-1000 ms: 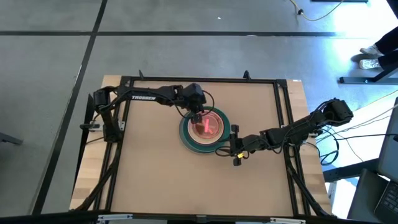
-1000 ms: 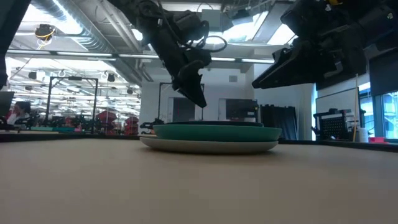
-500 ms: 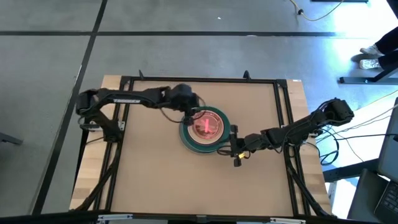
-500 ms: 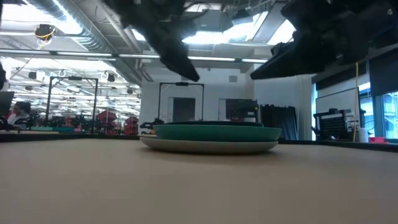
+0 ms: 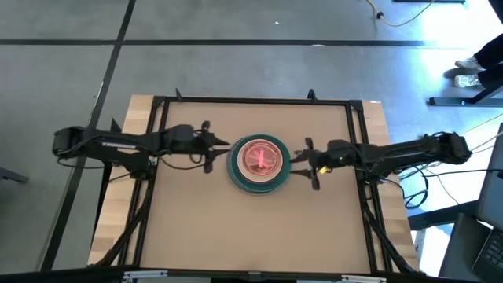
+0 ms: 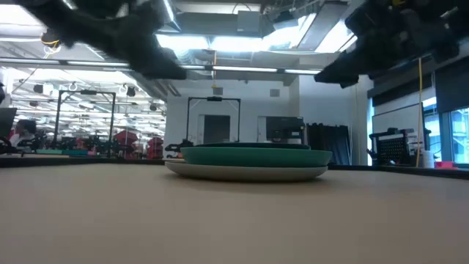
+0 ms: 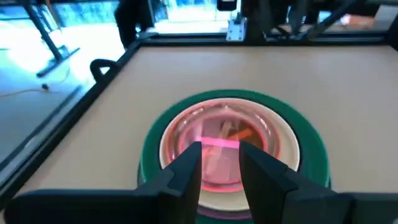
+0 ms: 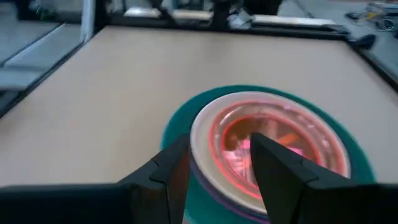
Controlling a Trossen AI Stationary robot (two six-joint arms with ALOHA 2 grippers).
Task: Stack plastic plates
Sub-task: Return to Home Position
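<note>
Plastic plates point(image 5: 258, 163): one stack at the centre of the table point(image 5: 236, 236), with a large teal plate point(image 5: 234, 178) widest from above and a small pink plate point(image 5: 260, 157) uppermost; no other plate shows on the table. Left claw point(image 5: 222, 146) at the stack's 9 o'clock, right claw point(image 5: 297, 159) at its 3 o'clock, each released and empty, near the rim without touching. Stacking judged complete, the step in hand being the arms' return to rest; the next move calls only for drawing both claws outward, clear of the rim.
</note>
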